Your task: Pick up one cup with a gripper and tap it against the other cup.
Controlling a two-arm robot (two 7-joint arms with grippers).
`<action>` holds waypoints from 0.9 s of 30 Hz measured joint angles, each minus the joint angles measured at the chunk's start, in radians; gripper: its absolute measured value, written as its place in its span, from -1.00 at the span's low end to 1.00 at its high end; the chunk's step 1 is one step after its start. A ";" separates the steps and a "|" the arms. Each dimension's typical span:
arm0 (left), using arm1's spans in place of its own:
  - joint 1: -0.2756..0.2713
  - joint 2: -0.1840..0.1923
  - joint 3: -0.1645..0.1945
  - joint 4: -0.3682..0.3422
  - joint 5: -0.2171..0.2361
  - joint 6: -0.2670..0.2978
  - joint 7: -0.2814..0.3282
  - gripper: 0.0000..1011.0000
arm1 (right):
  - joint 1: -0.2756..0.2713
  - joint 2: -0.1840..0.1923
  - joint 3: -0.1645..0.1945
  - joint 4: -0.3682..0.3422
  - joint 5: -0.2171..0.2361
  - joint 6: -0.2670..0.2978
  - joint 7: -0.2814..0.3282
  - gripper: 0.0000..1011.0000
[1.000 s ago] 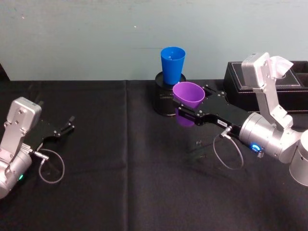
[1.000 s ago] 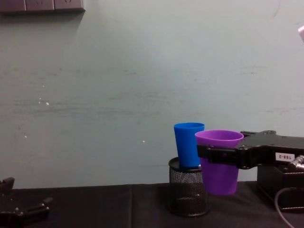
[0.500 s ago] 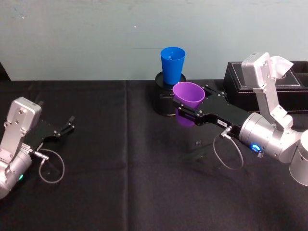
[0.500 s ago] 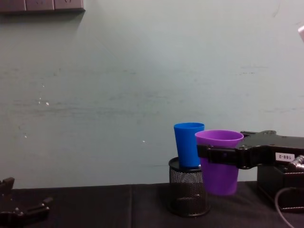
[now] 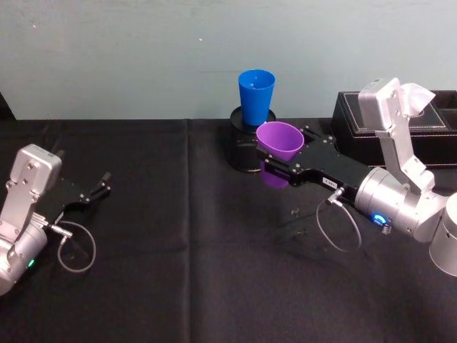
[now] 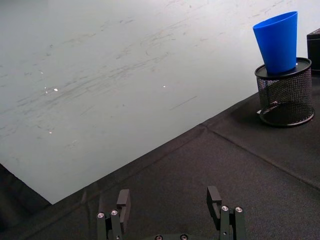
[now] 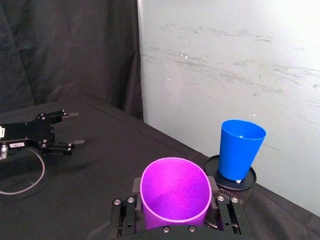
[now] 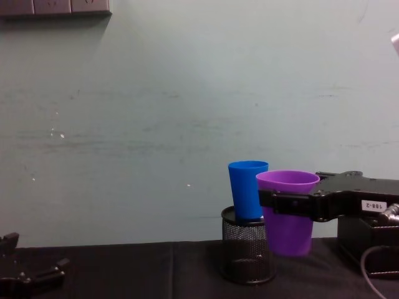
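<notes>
My right gripper is shut on the purple cup and holds it upright above the black cloth, just in front of the blue cup. In the chest view the purple cup hangs beside the blue cup, their sides very close. The blue cup stands on an upturned black mesh pen holder at the back of the table. The right wrist view looks down into the purple cup, with the blue cup beyond it. My left gripper rests open, low at the far left.
A black box sits at the back right behind my right arm. A pale wall closes the back of the table. Bare black cloth lies between the two arms.
</notes>
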 joint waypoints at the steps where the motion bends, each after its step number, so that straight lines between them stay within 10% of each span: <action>1: 0.000 0.000 0.000 0.000 0.000 0.000 0.000 0.98 | 0.000 0.000 0.000 0.000 0.000 0.000 0.000 0.45; 13: 0.000 0.000 0.000 0.000 0.000 0.000 0.000 0.98 | 0.005 -0.003 -0.004 0.011 0.001 -0.002 0.000 0.45; 27: 0.000 0.000 0.000 0.000 0.000 0.000 0.000 0.98 | 0.120 -0.097 -0.025 0.188 -0.010 -0.032 -0.035 0.45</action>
